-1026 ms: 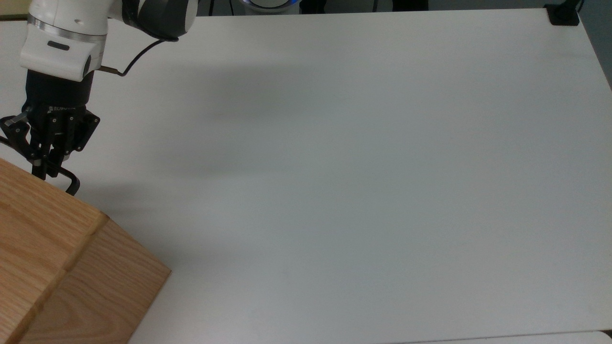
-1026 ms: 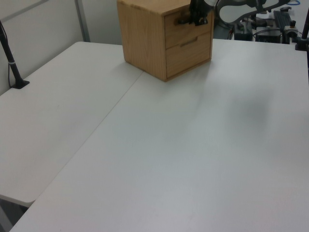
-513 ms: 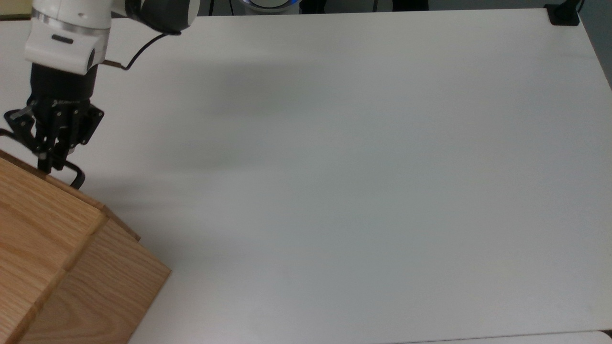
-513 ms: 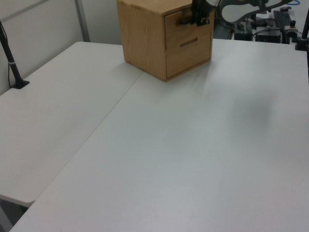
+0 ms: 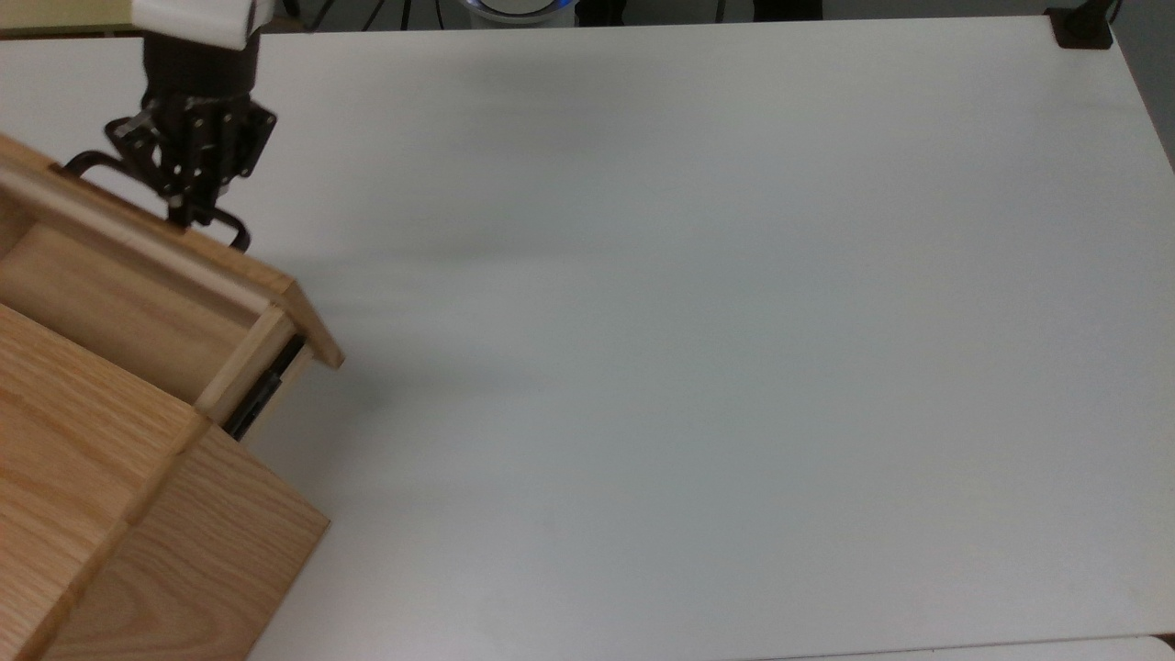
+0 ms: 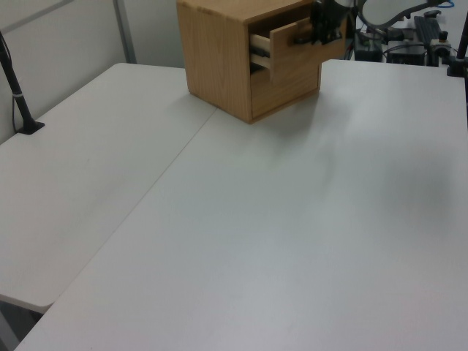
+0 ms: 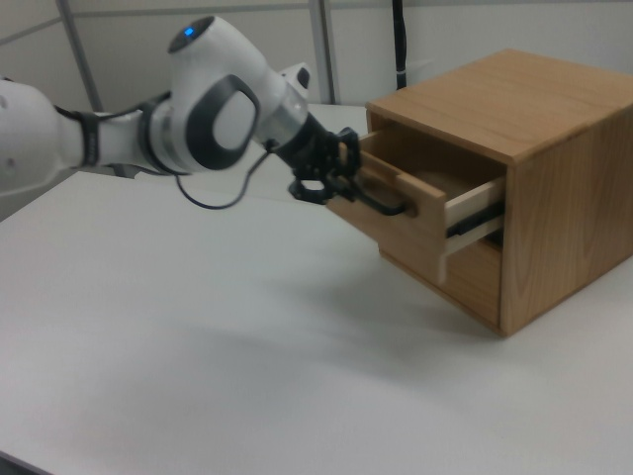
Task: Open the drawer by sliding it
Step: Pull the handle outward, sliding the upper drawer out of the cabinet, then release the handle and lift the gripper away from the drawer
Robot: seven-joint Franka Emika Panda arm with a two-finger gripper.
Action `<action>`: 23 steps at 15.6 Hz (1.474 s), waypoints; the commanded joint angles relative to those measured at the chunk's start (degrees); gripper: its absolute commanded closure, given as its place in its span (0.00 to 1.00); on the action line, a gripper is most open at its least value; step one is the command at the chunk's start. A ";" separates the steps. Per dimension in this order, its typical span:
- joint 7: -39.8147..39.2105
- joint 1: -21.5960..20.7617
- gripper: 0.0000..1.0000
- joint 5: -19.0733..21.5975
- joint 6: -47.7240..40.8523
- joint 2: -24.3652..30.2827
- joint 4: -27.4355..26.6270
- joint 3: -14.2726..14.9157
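Note:
The light oak drawer (image 5: 101, 303) stands pulled well out of the wooden cabinet (image 5: 83, 477) at the top view's left, its hollow inside showing and a black side rail (image 5: 262, 390) exposed. My gripper (image 5: 191, 213) is shut on the thin black bar handle (image 5: 237, 231) on the front panel. In the right view the gripper (image 7: 341, 178) holds the handle (image 7: 384, 205) of the upper drawer (image 7: 396, 218), which juts toward the arm. The left view has the drawer front (image 6: 291, 45) angled out from the cabinet (image 6: 216, 58), with the gripper (image 6: 325, 29) at it.
A lower drawer (image 7: 465, 277) sits closed beneath the open one. The white table (image 5: 698, 321) spreads wide to the top view's right of the cabinet. A black clamp (image 5: 1081, 28) sits at its far right corner, and a black post (image 6: 18, 95) stands at the left view's left.
The gripper, holding the handle, has drawn back away from the cabinet, and the upper drawer has slid from nearly closed to well out, exposing its inside and side rail.

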State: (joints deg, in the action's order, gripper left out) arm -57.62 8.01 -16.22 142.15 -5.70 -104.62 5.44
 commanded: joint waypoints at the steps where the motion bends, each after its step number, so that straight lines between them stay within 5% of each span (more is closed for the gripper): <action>1: 3.83 -5.19 0.87 2.85 -9.32 8.33 -2.96 0.28; 5: 3.83 -7.04 0.84 3.83 -19.17 11.33 -2.87 -0.77; 9: 4.27 -6.87 0.55 6.03 -21.21 10.98 -2.17 -1.39; 10: 4.27 -6.78 0.34 6.03 -21.13 10.63 -2.17 -1.39; 11: 4.88 -6.61 0.00 6.11 -21.12 10.54 -2.08 -1.39; 14: 9.52 -7.22 0.00 7.16 -23.74 11.06 -1.73 -1.65; 17: 27.41 -7.75 0.00 11.12 -34.98 10.45 3.53 -5.95; 23: 64.09 -9.16 0.00 13.76 -44.47 10.71 4.51 -11.32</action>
State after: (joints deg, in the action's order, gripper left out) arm -6.98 -0.95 -3.53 103.82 4.26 -100.30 -4.47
